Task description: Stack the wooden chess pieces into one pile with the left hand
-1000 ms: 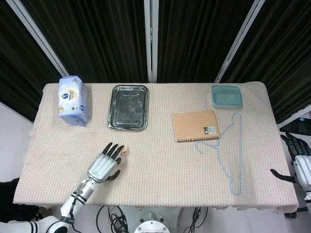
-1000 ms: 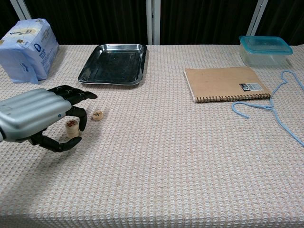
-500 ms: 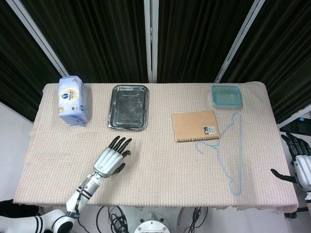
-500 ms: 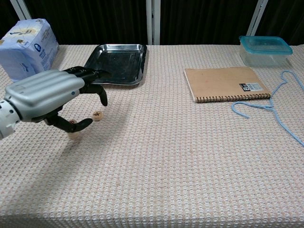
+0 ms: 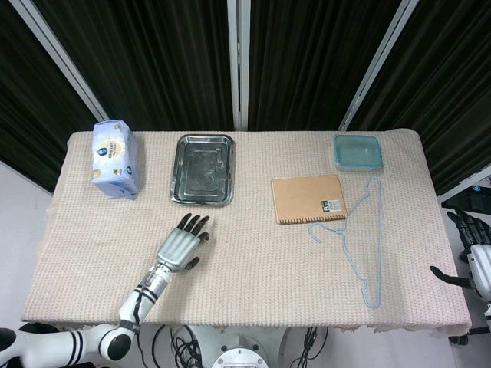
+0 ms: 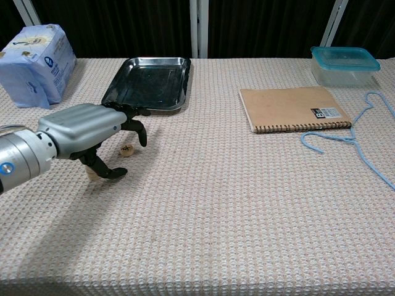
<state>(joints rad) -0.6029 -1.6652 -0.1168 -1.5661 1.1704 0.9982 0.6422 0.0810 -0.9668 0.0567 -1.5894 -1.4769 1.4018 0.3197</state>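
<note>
A single round wooden chess piece (image 6: 126,150) lies on the woven cloth in the chest view. My left hand (image 6: 86,126) arches over it, dark fingers (image 6: 139,129) curved down just past the piece and thumb low beside a short stack of pieces (image 6: 92,174). That stack is mostly hidden behind the thumb. Nothing is held in the hand. From the head view my left hand (image 5: 182,245) covers both the piece and the stack. My right hand (image 5: 474,257) hangs off the table's right edge with its fingers spread, holding nothing.
A metal tray (image 5: 202,170) sits just beyond my left hand, with a blue tissue pack (image 5: 115,159) to its left. A brown notebook (image 5: 308,198), a blue hanger (image 5: 367,245) and a teal lidded container (image 5: 357,151) occupy the right half.
My left hand has left the short stack and moved forward and to the right, staying low with its fingers over the single piece. The right hand stays put.
</note>
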